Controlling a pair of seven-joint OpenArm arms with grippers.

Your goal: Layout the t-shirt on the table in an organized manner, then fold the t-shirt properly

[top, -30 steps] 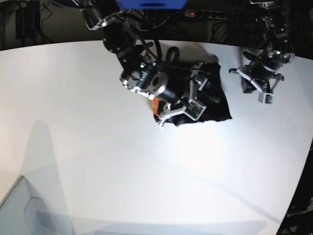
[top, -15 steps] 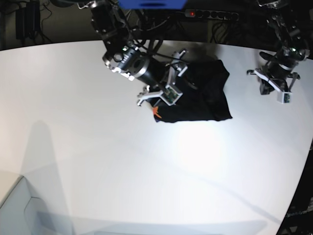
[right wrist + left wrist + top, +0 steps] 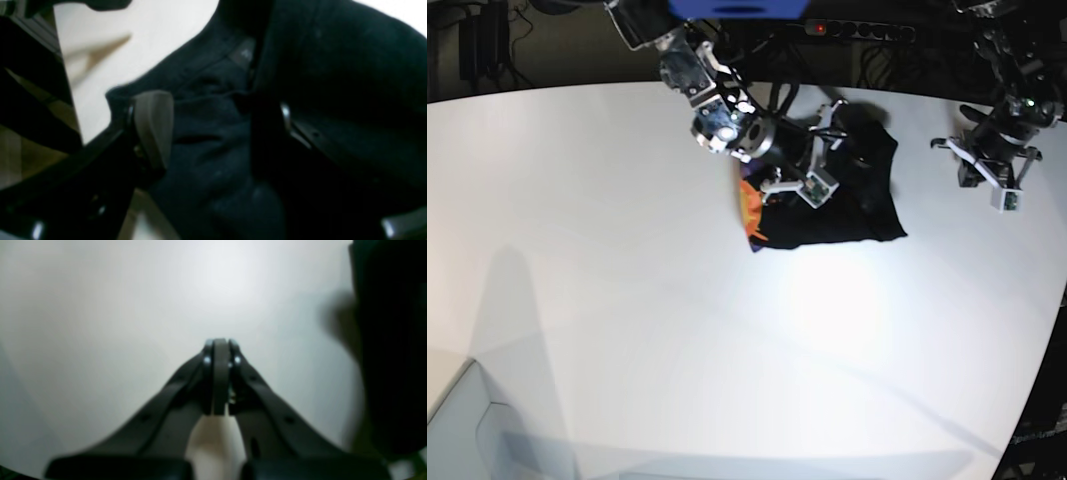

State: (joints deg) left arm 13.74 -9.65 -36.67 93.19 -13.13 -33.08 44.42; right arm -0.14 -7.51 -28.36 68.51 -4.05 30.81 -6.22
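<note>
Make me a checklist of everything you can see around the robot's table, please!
Surface: white table, bare where it shows.
Job's things: black t-shirt lying folded near the far edge, orange print showing at one side.
Clutter: nothing seen.
Grippers: right gripper open over the shirt; left gripper shut, holding nothing, off to the side.
Cables: dark cables at the right arm's base.
Surroundings: power strip behind the table.
</note>
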